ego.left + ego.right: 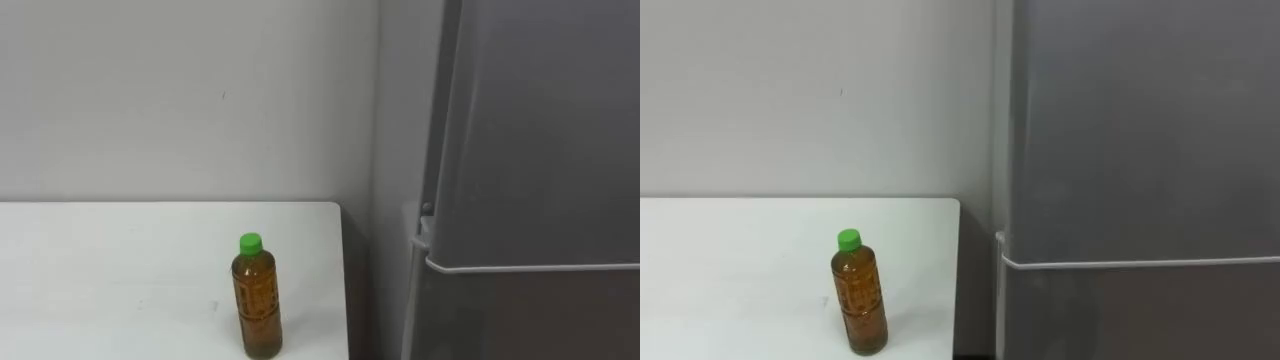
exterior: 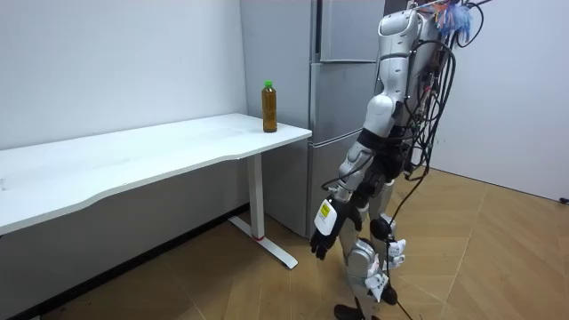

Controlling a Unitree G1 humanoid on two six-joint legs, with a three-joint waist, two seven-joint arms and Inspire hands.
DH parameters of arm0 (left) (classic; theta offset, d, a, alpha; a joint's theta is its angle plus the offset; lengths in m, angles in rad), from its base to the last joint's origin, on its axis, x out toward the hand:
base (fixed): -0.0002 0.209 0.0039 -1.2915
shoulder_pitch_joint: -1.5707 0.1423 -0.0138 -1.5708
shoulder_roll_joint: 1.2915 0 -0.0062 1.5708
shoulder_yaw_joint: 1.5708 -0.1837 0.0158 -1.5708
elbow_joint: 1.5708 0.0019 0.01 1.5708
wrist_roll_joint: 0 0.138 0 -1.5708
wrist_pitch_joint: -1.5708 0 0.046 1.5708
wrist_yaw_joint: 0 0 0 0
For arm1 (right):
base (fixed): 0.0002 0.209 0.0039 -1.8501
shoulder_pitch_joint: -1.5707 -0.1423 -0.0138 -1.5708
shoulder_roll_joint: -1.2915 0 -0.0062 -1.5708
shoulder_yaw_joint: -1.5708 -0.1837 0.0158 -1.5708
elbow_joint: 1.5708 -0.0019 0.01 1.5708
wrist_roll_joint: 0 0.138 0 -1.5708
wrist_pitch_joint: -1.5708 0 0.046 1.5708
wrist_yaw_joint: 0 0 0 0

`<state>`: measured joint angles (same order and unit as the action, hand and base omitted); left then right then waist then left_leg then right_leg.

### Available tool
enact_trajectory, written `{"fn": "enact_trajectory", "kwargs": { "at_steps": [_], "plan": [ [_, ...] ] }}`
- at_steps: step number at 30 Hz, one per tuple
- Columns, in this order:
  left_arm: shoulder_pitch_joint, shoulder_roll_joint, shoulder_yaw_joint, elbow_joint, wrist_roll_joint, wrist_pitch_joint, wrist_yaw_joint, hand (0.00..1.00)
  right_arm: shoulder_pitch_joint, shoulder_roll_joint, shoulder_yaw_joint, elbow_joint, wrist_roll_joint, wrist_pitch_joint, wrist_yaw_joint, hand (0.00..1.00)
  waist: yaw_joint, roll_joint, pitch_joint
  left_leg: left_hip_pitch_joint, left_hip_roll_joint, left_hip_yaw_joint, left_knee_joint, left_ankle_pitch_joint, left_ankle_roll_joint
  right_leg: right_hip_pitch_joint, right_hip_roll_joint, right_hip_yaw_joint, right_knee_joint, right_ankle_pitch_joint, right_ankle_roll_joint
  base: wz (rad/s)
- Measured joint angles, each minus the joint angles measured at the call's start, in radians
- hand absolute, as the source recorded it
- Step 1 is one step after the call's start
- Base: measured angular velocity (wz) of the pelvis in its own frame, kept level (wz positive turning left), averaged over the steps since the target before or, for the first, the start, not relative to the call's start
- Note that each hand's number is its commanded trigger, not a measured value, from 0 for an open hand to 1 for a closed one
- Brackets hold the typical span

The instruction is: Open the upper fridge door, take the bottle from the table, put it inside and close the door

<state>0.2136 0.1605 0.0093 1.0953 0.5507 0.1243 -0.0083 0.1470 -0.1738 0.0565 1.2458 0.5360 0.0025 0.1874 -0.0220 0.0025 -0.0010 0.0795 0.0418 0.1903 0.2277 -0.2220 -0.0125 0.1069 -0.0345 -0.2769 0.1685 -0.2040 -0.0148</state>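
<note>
- Amber liquid fills the bottle [image 1: 258, 300], which has a green cap [image 1: 250, 241] and stands upright on the white table [image 1: 100, 280], near the table end beside the grey fridge [image 1: 540, 150].
- The eye views give the close detail: both fridge doors are closed, and the seam between them runs about level with the bottle's shoulder.
- The room view takes in the robot, standing upright on the wooden floor [image 2: 498, 249] before the fridge.
- Its left hand [image 2: 324, 233] hangs by the thigh, fingers loose and empty.
</note>
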Motion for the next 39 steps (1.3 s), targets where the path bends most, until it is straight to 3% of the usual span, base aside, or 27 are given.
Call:
{"fn": "enact_trajectory", "kwargs": {
  "at_steps": [10, 17, 22, 26, 28, 31, 33, 36, 39],
  "plan": [
    [-0.001, -0.009, 0.028, -0.020, -0.001, -0.003, 0.042, 0.00, 0.000, 0.001, -0.012, 0.003, -0.003, -0.001, 0.012, 0.00, -0.004, 0.000, -0.0002, 0.003, -0.001, 0.004, -0.008, 0.000, 0.000, 0.000, 0.000, -0.001, -0.002, 0.000, 0.000, 0.00],
    [0.003, -0.018, 0.062, -0.015, -0.071, -0.020, 0.047, 0.00, -0.009, 0.008, -0.052, 0.033, -0.029, 0.000, 0.020, 0.00, -0.003, -0.003, 0.0005, 0.004, -0.001, 0.002, -0.008, 0.000, 0.000, 0.007, 0.002, 0.000, -0.014, 0.000, 0.000, 0.01],
    [0.023, -0.019, 0.088, -0.015, -0.199, -0.021, 0.087, 0.00, -0.006, 0.008, -0.062, 0.024, -0.038, 0.002, 0.020, 0.00, -0.003, -0.003, 0.0008, 0.009, -0.002, -0.002, -0.011, 0.000, 0.000, 0.011, 0.001, -0.002, -0.016, 0.000, 0.001, 0.00],
    [0.022, -0.017, 0.113, -0.016, -0.388, -0.022, 0.136, 0.00, -0.007, 0.008, -0.061, 0.020, -0.039, 0.007, 0.010, 0.00, 0.000, -0.002, 0.0014, 0.019, -0.002, 0.001, -0.017, 0.000, 0.000, 0.019, 0.002, -0.001, -0.016, 0.000, 0.001, 0.00],
    [0.015, -0.017, 0.120, -0.016, -0.492, -0.034, 0.166, 0.00, -0.007, 0.008, -0.061, 0.021, -0.039, 0.009, 0.007, 0.00, 0.000, -0.001, 0.0017, 0.020, -0.002, 0.001, -0.018, 0.000, 0.000, 0.019, 0.001, -0.001, -0.016, 0.000, 0.001, 0.00],
    [0.014, -0.018, 0.181, -0.040, -0.543, -0.057, 0.178, 0.00, -0.006, 0.008, -0.084, 0.022, -0.065, 0.007, 0.013, 0.00, 0.003, 0.001, 0.0019, 0.020, -0.002, 0.001, -0.022, 0.000, 0.000, 0.017, 0.002, 0.001, -0.016, 0.000, 0.001, 0.00],
    [0.021, -0.016, 0.234, -0.114, -0.607, -0.071, 0.212, 0.00, -0.006, 0.007, -0.112, 0.022, -0.092, 0.000, 0.021, 0.00, 0.004, 0.005, 0.0025, 0.021, -0.002, -0.002, -0.027, 0.000, 0.000, 0.016, 0.002, 0.000, -0.015, 0.000, 0.001, 0.00],
    [0.019, -0.011, 0.263, -0.183, -0.707, -0.111, 0.255, 0.00, 0.000, -0.006, -0.121, 0.020, -0.097, -0.001, 0.034, 0.00, 0.008, 0.019, 0.0033, 0.029, -0.003, -0.004, -0.037, 0.000, 0.000, 0.020, 0.002, 0.000, -0.016, 0.001, 0.002, -0.01],
    [0.014, -0.008, 0.275, -0.270, -0.785, -0.120, 0.285, 0.00, -0.008, -0.013, -0.131, 0.016, -0.117, -0.002, 0.033, 0.00, 0.011, 0.033, 0.0034, 0.034, -0.005, -0.004, -0.042, 0.000, 0.000, 0.028, 0.002, 0.000, -0.015, 0.001, 0.003, -0.01]
  ]
}}
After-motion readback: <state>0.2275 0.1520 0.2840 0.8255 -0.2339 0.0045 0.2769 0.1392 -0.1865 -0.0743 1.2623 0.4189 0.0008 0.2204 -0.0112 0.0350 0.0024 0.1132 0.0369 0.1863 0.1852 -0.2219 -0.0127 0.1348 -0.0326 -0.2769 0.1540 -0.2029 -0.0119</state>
